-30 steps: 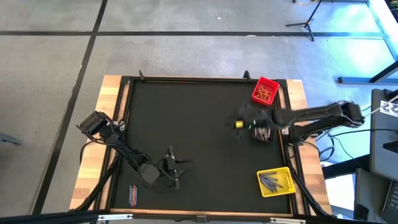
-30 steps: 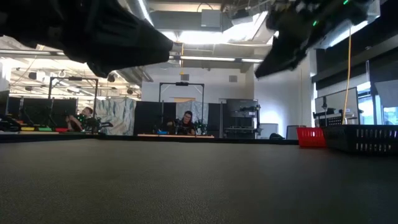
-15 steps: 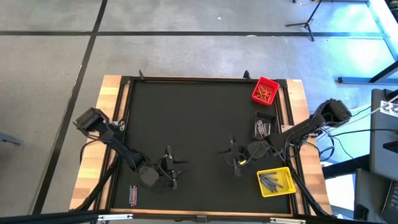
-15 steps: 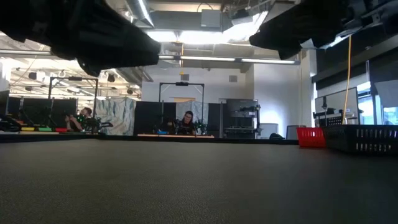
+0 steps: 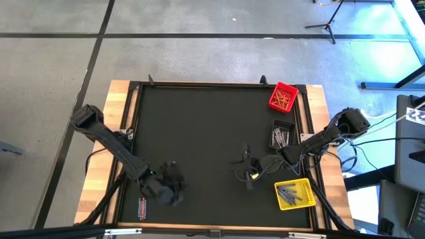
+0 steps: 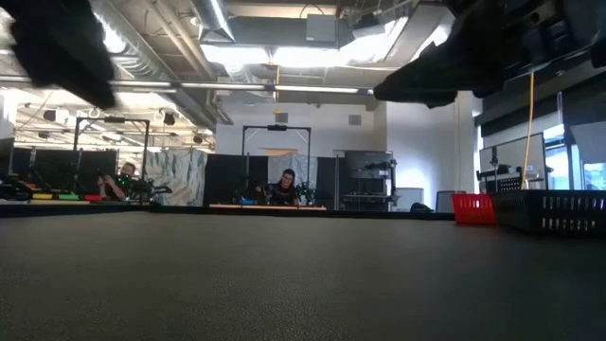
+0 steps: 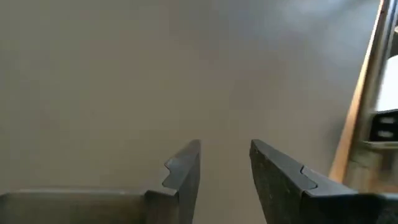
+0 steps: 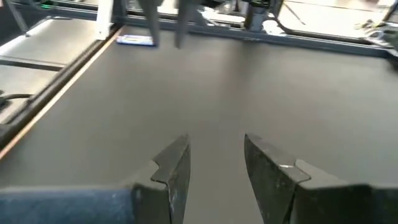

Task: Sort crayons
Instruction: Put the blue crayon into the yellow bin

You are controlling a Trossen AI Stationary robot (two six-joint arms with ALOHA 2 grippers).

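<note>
Crayons (image 5: 142, 208), blue and red, are laid at the desk's (image 5: 206, 126) near left corner. Left end effector (image 7: 225, 171) is held just beside them, parted, nothing gripped. Right end effector (image 8: 214, 163) is positioned mid-desk toward the right, parted, empty. Black bin (image 5: 281, 135), red bin (image 5: 283, 97) with orange crayons (image 5: 283, 100) and yellow bin (image 5: 294, 194) with grey crayons (image 5: 289, 193) are ranged along the right edge.

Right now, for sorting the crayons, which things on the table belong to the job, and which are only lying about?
Belong to the job:
- red-orange crayons in the red square bin
- grey crayons in the yellow square bin
- crayons in the black tray
- left gripper, open, empty
- right gripper, open, empty

Lying about:
- small blue and red flat pack on the black mat
</note>
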